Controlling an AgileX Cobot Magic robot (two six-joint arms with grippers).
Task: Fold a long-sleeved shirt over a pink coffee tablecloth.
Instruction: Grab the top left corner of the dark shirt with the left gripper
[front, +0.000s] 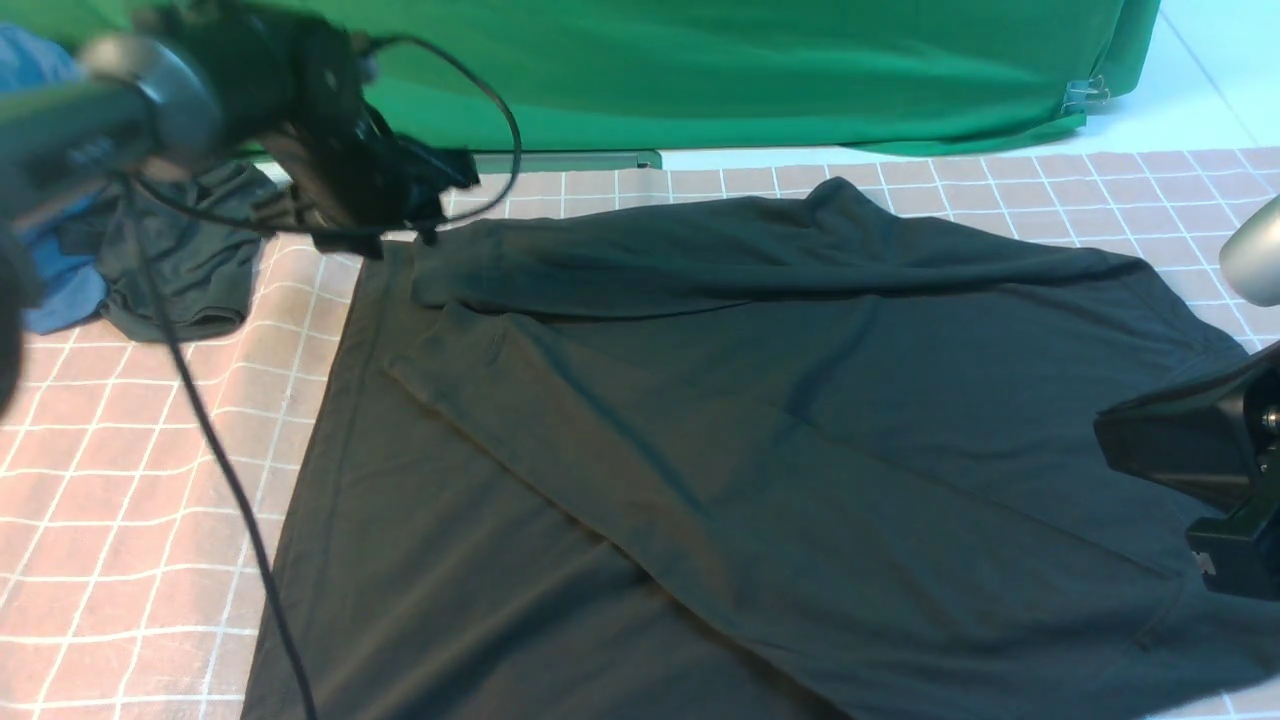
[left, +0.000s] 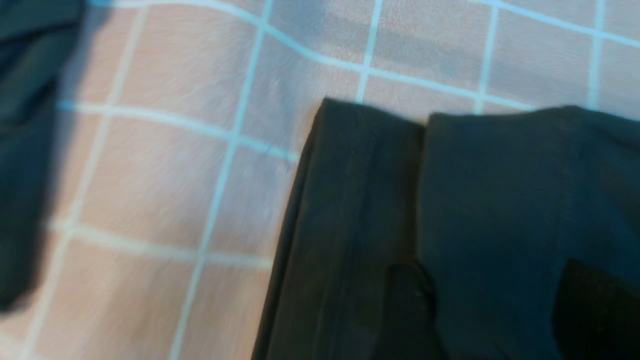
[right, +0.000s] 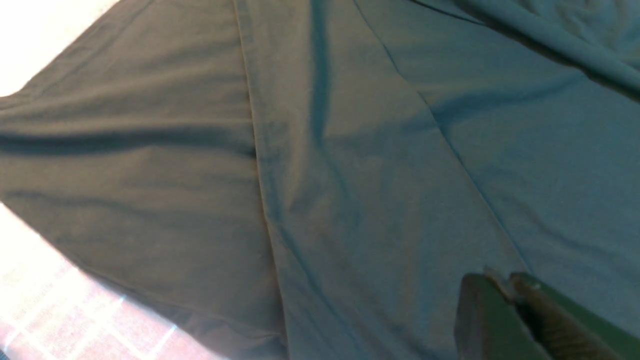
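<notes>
One long-sleeved shirt (front: 780, 420) on pink coffee tablecloth (front: 120, 480); left gripper (left: 497, 290) seemingly released above it, right gripper (right: 505, 287) clenched.

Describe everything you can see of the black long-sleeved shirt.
The long-sleeved shirt is black, soft-looking knit, with no print showing. It lies spread nearly flat, lightly creased, on the pink coffee tablecloth and fills most of the front view. One sleeve is folded across its far edge, and the cuff ends beside the shirt's left edge. The open left claw hangs over that cuff without gripping it.
</notes>
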